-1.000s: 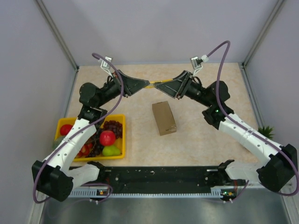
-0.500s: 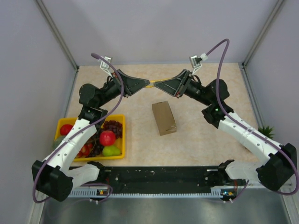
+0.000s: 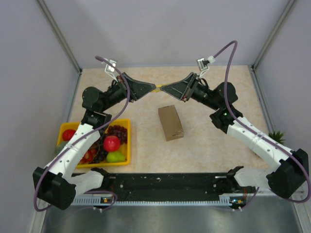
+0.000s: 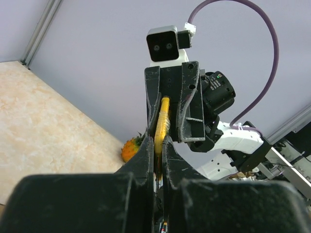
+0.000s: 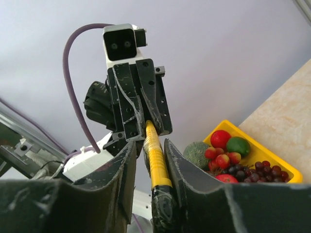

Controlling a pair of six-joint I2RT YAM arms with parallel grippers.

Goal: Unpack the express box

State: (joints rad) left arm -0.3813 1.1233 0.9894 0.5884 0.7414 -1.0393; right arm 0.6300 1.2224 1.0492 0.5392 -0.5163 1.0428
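The express box point(image 3: 170, 123), a small brown cardboard box, lies shut on the table's middle with no gripper near it. Above the far part of the table both grippers meet tip to tip on a slim yellow tool with a black end point(image 3: 158, 87). My left gripper point(image 3: 155, 88) is shut on its yellow end point(image 4: 163, 121). My right gripper point(image 3: 164, 88) is closed around the black and yellow part point(image 5: 156, 158), with the tool against one finger point(image 5: 182, 165) and a thin slit by the other.
A yellow fruit tray point(image 3: 65, 127) with apples, grapes and a pear stands at the left front. A small orange and green fruit-like item point(image 3: 277, 136) sits at the right edge. Grey walls enclose the table on three sides.
The right gripper's jaws have narrowed around the tool. Both arms have stayed almost where they were, and the box has not moved.
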